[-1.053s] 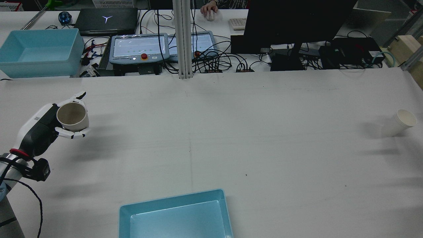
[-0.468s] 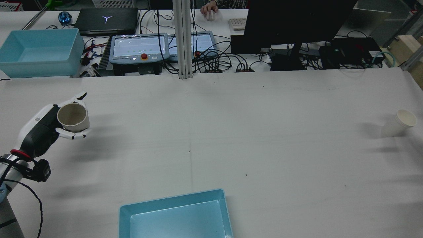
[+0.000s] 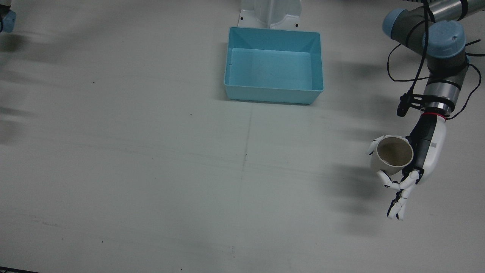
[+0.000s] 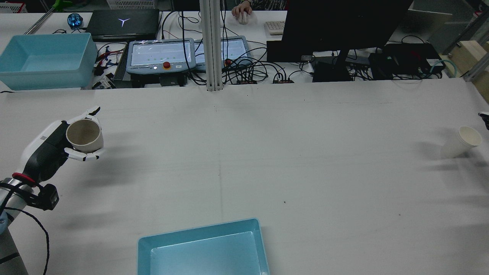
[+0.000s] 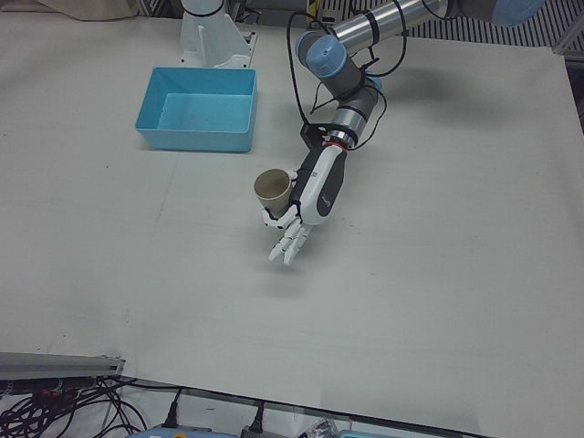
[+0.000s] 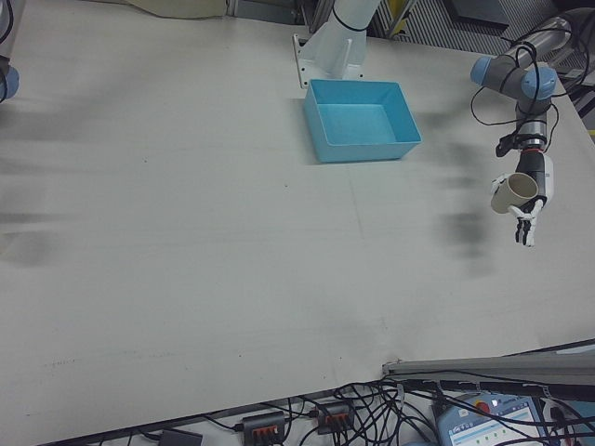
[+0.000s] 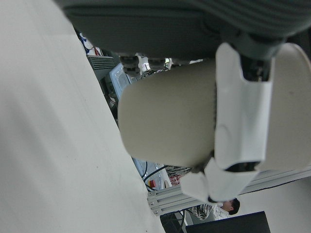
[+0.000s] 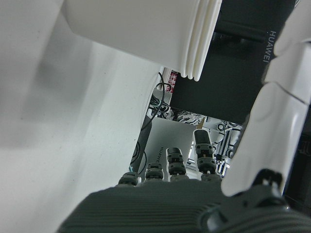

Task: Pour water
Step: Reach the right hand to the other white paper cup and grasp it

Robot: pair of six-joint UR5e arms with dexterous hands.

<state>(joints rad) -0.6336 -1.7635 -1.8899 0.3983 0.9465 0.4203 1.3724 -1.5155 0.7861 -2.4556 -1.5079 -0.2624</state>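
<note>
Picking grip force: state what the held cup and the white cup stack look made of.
Beige cup in the left hand: matte, thick-rimmed, probably fibre composite or unglazed ceramic; uncertain. White cups: thin nested rims, ridged in the right hand view, so likely disposable paper, possibly plastic.

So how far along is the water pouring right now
Done: the left hand holds the beige cup upright above the table. In hand: the right hand is just reaching the white paper cups, fingers apart. Left: grasping those and pouring; no water is visible anywhere.
</note>
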